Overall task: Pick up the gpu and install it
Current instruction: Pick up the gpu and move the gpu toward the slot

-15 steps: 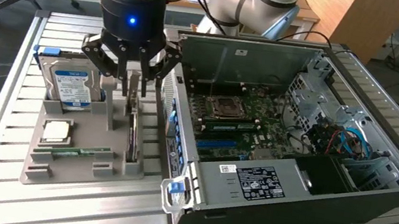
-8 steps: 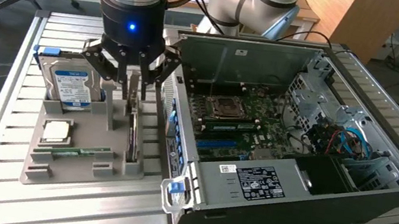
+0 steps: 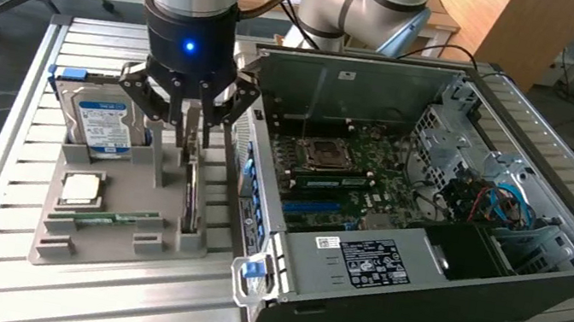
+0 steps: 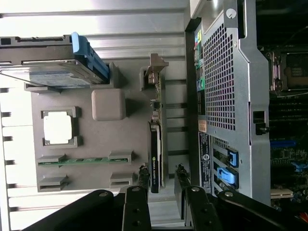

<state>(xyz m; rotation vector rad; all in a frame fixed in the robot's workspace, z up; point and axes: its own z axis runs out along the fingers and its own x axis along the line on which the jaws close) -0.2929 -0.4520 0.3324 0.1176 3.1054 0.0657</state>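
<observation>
My hand [image 3: 188,115] is partly open, straddling the gpu [image 3: 192,189], which stands on edge in a slot along the parts tray's [image 3: 100,248] edge, beside the open computer case [image 3: 449,308]. I reckon it's light, stiff and fragile. I'd pinch its flat faces near the top edge, clear of components.

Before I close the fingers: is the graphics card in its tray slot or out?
In. The card stands on edge in the gray tray, the open gripper straddling it.
</observation>
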